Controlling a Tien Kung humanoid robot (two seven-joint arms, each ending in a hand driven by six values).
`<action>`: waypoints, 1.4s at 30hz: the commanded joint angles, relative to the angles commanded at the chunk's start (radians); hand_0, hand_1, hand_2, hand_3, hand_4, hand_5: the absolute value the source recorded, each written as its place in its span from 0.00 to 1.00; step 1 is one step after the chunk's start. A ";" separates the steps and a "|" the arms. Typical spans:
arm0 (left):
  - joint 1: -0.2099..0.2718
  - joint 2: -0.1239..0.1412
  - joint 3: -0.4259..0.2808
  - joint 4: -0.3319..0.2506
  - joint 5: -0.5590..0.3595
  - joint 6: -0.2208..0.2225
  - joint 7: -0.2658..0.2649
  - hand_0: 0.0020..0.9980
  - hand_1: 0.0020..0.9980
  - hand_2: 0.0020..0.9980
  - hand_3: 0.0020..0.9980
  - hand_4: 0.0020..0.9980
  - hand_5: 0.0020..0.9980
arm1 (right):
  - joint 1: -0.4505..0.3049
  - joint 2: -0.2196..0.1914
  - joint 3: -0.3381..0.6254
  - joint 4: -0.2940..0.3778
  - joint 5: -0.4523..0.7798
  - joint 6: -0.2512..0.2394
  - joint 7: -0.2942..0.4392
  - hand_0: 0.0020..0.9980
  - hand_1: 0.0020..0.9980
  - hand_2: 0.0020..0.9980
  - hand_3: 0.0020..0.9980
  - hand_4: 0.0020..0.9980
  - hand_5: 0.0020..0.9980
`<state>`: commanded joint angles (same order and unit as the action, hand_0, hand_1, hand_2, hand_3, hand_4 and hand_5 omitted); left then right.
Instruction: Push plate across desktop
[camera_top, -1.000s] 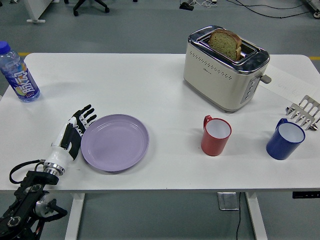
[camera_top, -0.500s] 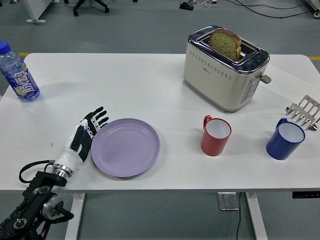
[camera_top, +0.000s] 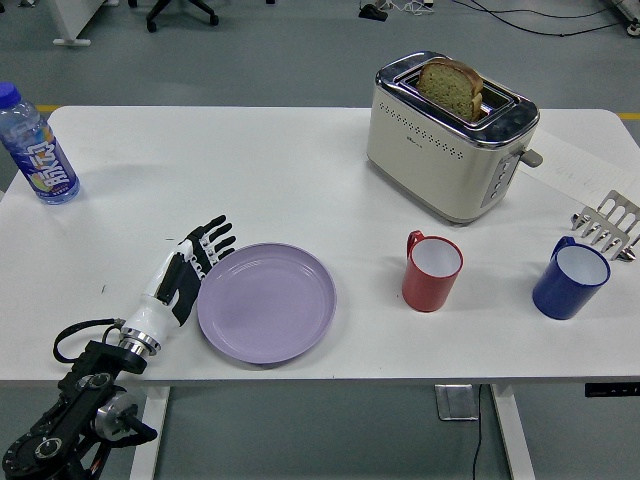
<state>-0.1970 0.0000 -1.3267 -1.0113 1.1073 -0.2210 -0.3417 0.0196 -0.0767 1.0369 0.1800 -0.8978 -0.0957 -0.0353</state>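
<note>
A lilac plate (camera_top: 267, 302) lies flat on the white table (camera_top: 260, 170), near the front edge, left of centre. My left hand (camera_top: 192, 266) lies flat against the plate's left rim, fingers straight and spread, pointing up and right. It holds nothing. The black left arm comes in from the lower left corner. My right arm is out of view.
A red mug (camera_top: 431, 271) stands right of the plate. A blue mug (camera_top: 570, 280) and a metal rack (camera_top: 608, 223) are at the far right. A cream toaster (camera_top: 450, 137) with a bread slice stands at the back. A water bottle (camera_top: 36, 148) stands at the far left.
My left hand has slid to the right and the plate has moved with it, about 35 pixels rightward and slightly toward the front edge, closer to the red mug.
</note>
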 joint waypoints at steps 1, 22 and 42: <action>-0.001 0.000 0.004 -0.001 -0.001 0.000 0.000 0.86 0.89 0.92 0.89 0.50 1.00 | 0.000 0.000 -0.001 0.000 0.001 0.000 0.000 0.62 0.56 0.66 0.64 0.17 0.39; -0.020 0.000 0.016 -0.007 0.000 -0.002 -0.001 0.86 0.89 0.92 0.89 0.50 1.00 | 0.000 0.001 0.000 0.000 -0.002 0.000 0.000 0.62 0.56 0.66 0.64 0.17 0.39; -0.011 0.017 -0.241 -0.036 0.069 -0.021 0.065 0.85 0.87 0.88 0.84 0.50 1.00 | 0.002 0.000 0.003 0.000 -0.003 0.000 0.000 0.62 0.56 0.66 0.64 0.17 0.39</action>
<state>-0.2082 0.0166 -1.5673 -1.0478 1.1766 -0.2417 -0.2769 0.0213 -0.0771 1.0401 0.1800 -0.9010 -0.0955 -0.0350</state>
